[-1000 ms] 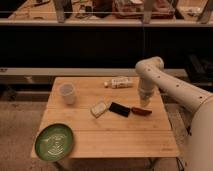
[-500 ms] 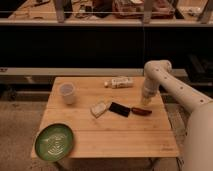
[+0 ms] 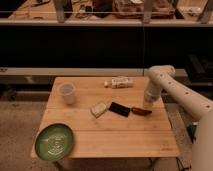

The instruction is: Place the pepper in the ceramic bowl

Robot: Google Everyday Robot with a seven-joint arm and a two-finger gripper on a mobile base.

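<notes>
The pepper (image 3: 141,111) is a slim red chili lying flat on the wooden table (image 3: 105,135), right of centre. The ceramic bowl (image 3: 54,141) is a wide green dish with pale lines, at the table's front left corner. My gripper (image 3: 148,103) hangs from the white arm just above and to the right of the pepper, close to the table top. The pepper lies free on the wood, just below and left of the gripper tip.
A flat black block (image 3: 119,108) lies just left of the pepper, and a pale packet (image 3: 99,108) left of that. A white cup (image 3: 67,93) stands at the back left. A pale bottle (image 3: 119,82) lies at the table's back edge. Dark shelving stands behind.
The arm has moved to the right and the gripper now sits a little further right and lower, beside the pepper. The objects on the table have not moved.
</notes>
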